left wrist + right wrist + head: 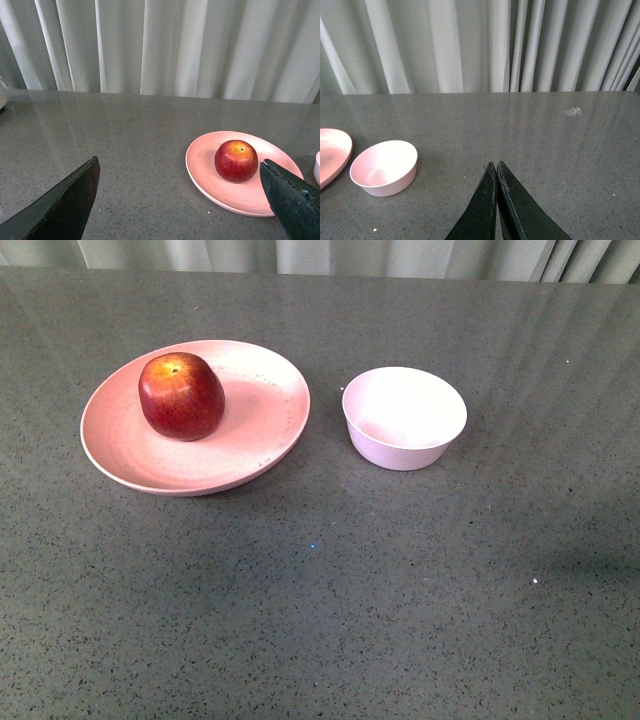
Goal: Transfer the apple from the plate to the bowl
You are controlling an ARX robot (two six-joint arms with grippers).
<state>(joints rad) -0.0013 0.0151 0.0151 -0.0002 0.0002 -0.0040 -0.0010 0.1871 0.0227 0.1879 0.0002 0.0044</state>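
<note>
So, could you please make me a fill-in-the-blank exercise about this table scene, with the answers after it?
1. In the front view, the bowl stands to the ____ of the plate.
2. The apple rests on the ____.
3. The left gripper is ____ and holds nothing.
4. The right gripper is ____.
Missing words: right; plate; open; shut.

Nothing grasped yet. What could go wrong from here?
1. The apple is round and glossy on a shallow plate; an off-centre close by the open left gripper may roll it away.
2. The bowl looks only about half again as wide as the apple, so a misaligned drop could hit the rim or tip it.
</note>
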